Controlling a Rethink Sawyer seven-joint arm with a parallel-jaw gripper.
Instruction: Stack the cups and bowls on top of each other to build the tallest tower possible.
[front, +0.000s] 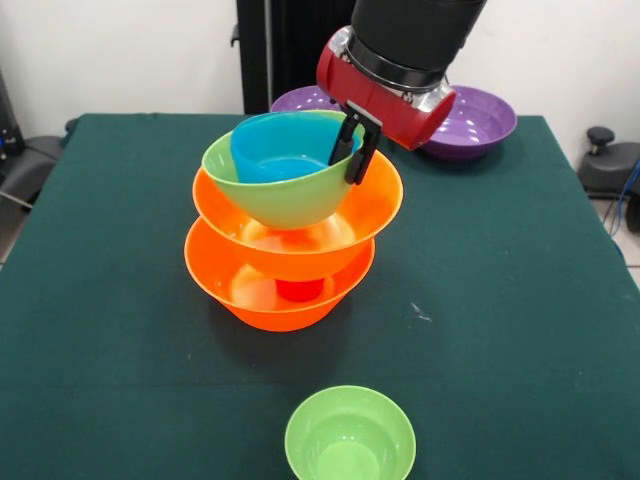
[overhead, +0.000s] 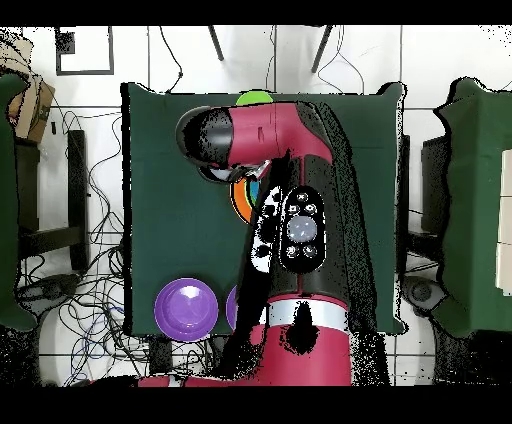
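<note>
Tower (front: 290, 240) sits centre frame in front view: big orange bowl (front: 275, 290) as base, a red cup (front: 300, 290) visible inside it, second orange bowl (front: 300, 225) resting above on that cup, then the medium green bowl (front: 285, 190) tilted toward the left, with a blue bowl (front: 275, 150) nested in it. Gripper (front: 355, 150) comes down from upper right, dark fingers (front: 347, 140) straddling the green bowl's right rim, narrow gap; looks clamped on that rim, so the bowl is likely not yet released and not level. Left to stack: small green bowl (front: 350, 438) at bottom centre, well apart from the tower; two purple bowls at the top, one (front: 470, 120) upper right, one (front: 305, 99) partly hidden behind the tower. Second blue bowl and orange cup not seen, maybe hidden. In overhead view the arm (overhead: 290, 200) covers most of the tower; a purple bowl (overhead: 186, 306) shows lower left, the green one (overhead: 254, 97) peeks at the top table edge. Roughly half done by my guess.
</note>
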